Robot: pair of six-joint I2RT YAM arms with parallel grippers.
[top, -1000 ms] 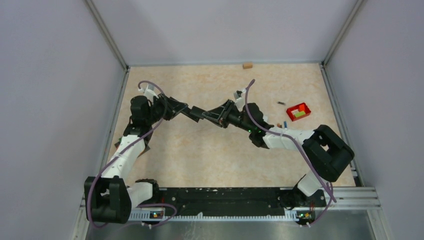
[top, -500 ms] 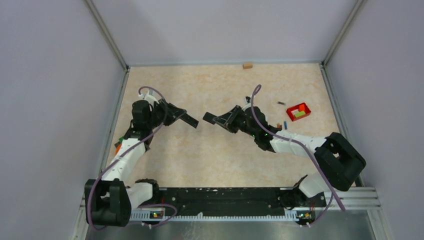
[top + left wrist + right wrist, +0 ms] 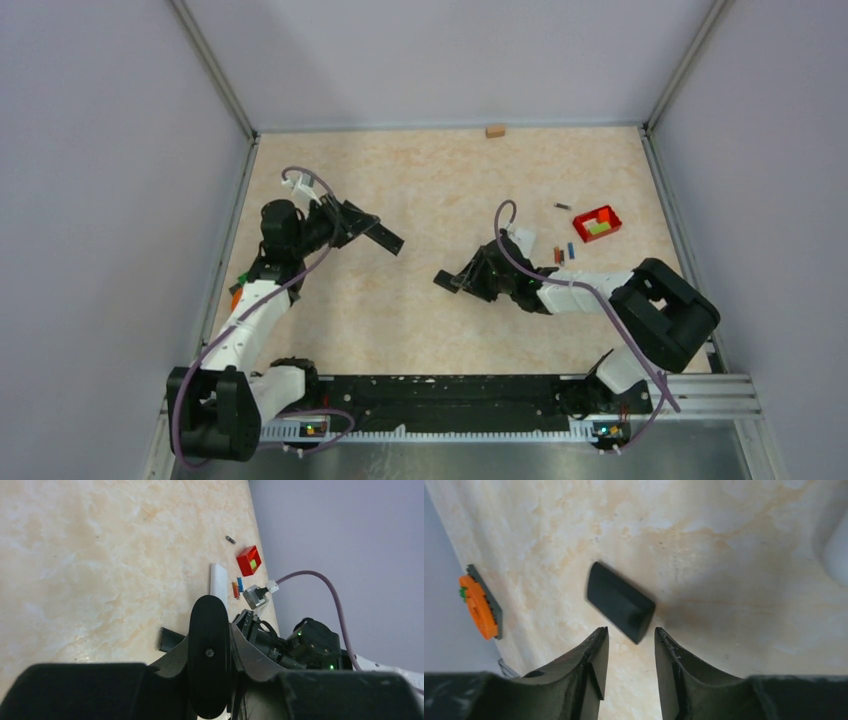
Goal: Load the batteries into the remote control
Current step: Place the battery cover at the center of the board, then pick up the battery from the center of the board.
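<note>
Beige, marble-patterned tabletop (image 3: 420,330), matte, with faint darker veining and soft shadows under both arms. Pale lilac-grey walls (image 3: 450,60) close it in on three sides, aluminium posts (image 3: 212,65) run up at the far corners, and a slotted metal rail (image 3: 700,392) lies along the near edge where the arm bases are bolted. Over the left-centre of the table the left gripper (image 3: 348,222) is raised, jaws pressed onto the remote control (image 3: 385,239), a long black bar sticking out toward the middle. The left wrist view shows the bar end-on between the fingers. Low over the centre is the right gripper (image 3: 630,631), jaws spread with nothing between them. A small black panel (image 3: 620,601) lies flat on the surface just past the fingertips; whether a tip touches its corner cannot be told. The batteries (image 3: 571,249) lie loose on the right side, well apart from the remote. A red one and a blue one sit side by side just behind the right forearm, and a dark one (image 3: 563,207) is farther back, near the red tray (image 3: 611,215). The tray holds yellow-green blocks (image 3: 598,229). A tan block (image 3: 494,131) sits against the far wall. An orange disc (image 3: 478,607) on a dark gridded plate lies at the left edge, beside the wall.
</note>
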